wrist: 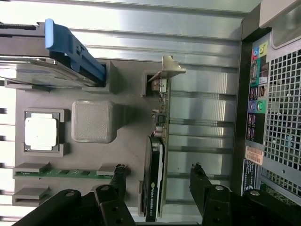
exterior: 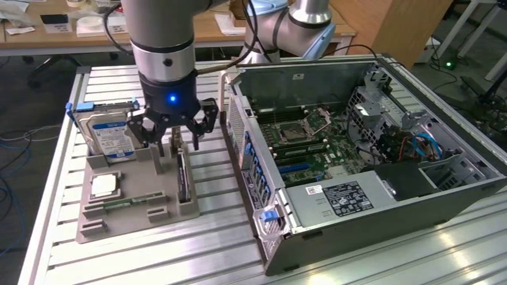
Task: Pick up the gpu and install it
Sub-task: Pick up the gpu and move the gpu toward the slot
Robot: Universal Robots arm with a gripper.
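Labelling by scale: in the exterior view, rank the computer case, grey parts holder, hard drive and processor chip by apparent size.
Largest first:
computer case
grey parts holder
hard drive
processor chip, clearly smallest

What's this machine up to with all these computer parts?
A robot arm's gripper hangs open over the gpu, one finger on each side of it, not gripping it. The gpu stands on edge in a grey tray on the table. An opened computer case lies beside the tray.

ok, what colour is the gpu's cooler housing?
Black, on the gpu; clearest in the wrist view.
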